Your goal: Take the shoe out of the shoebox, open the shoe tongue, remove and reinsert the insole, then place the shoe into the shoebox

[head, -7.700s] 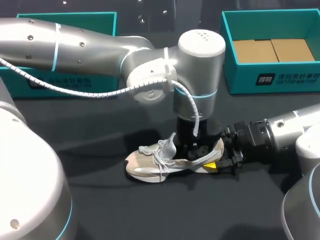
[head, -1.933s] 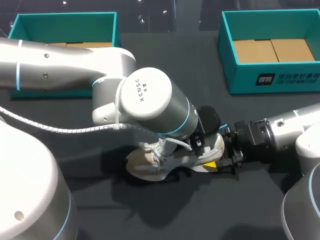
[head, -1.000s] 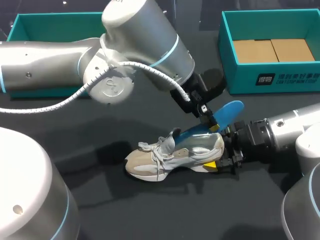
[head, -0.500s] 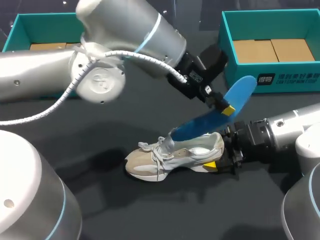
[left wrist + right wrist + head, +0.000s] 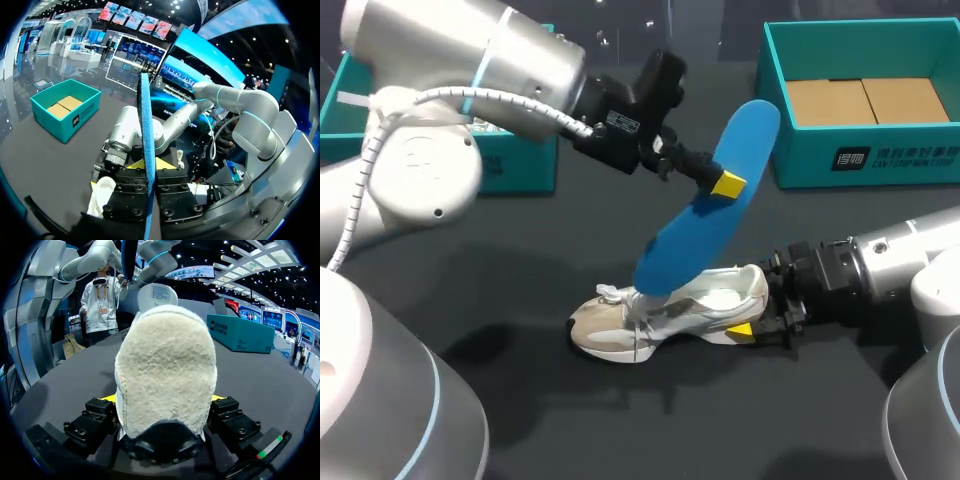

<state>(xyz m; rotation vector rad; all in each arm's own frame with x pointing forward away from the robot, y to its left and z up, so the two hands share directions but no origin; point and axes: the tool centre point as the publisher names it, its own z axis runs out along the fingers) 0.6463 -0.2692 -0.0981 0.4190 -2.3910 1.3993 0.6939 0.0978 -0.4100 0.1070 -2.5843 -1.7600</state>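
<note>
left gripper — clamped on blue insole, aloft mid-frame, its lower end masking part of the sneaker | right gripper — gripped the heel, lower centre; far finger hidden

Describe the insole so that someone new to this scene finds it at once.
On the dark table, between the left shoebox and the right shoebox, a beige shoe stands on its sole. Slanting up from above its laces is the insole, pinched by the left gripper. It is the only bright blue, flat, paddle-shaped thing there.
</note>
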